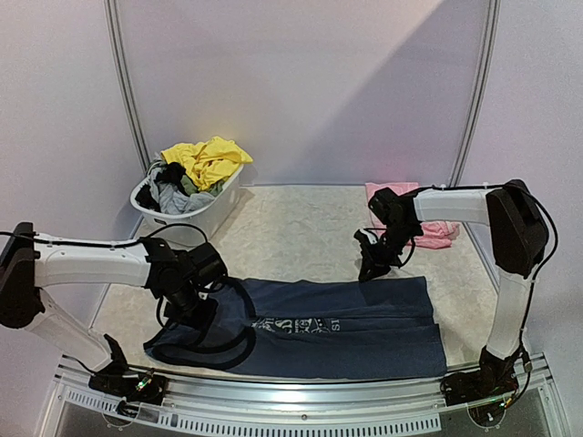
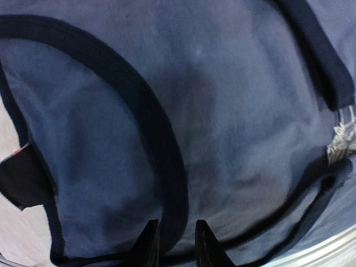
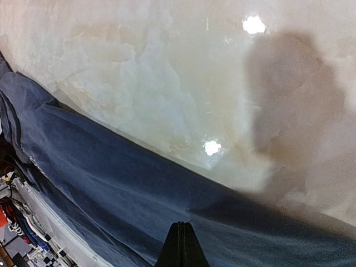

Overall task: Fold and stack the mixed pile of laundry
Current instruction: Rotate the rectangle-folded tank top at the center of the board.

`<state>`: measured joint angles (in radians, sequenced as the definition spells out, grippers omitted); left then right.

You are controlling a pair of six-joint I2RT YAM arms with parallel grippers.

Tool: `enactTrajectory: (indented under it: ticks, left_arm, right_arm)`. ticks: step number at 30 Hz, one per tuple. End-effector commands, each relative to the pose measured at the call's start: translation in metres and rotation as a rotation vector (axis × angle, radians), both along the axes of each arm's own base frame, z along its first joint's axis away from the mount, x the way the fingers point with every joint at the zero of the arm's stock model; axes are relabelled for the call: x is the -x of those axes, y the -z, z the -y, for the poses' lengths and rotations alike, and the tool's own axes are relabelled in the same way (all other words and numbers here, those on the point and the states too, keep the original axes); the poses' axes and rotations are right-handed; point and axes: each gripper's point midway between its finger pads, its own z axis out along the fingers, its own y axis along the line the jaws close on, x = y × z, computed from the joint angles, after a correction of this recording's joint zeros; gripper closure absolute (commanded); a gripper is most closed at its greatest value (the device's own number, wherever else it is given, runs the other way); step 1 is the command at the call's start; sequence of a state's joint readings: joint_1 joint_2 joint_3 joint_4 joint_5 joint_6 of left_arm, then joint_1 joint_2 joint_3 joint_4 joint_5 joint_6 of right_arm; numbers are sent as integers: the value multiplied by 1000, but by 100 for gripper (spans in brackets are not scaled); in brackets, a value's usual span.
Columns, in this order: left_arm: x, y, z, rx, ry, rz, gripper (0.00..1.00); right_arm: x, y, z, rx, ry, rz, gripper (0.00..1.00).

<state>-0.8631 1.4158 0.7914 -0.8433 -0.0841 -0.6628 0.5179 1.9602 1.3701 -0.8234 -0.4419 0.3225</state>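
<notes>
The navy tank top (image 1: 346, 328) with white lettering lies, its long sides folded in to the middle, along the near edge of the table. My left gripper (image 1: 187, 305) is low over its left end, by the straps. In the left wrist view the left gripper (image 2: 175, 236) stands slightly open, and the dark armhole trim (image 2: 167, 161) runs between the fingertips. My right gripper (image 1: 372, 264) hangs over the top's far edge. The right wrist view shows that gripper (image 3: 181, 231) shut and empty above the navy cloth (image 3: 111, 183). A folded pale pink piece (image 1: 428, 229) lies at the back right.
A white tub (image 1: 214, 211) at the back left holds yellow (image 1: 211, 159) and grey (image 1: 173, 196) garments. The pale marbled tabletop (image 1: 301, 237) shows between the tub and the pink piece. A metal rail (image 1: 301, 396) runs along the near edge, just in front of the tank top.
</notes>
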Motion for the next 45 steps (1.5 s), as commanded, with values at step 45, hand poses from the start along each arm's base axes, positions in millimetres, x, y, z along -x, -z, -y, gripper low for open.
enactTrajectory:
  ticks: [45]
  left_arm:
    - [-319,60,178,280,-11,74,82]
  right_arm:
    - [33,-21,15,46,190,-226,100]
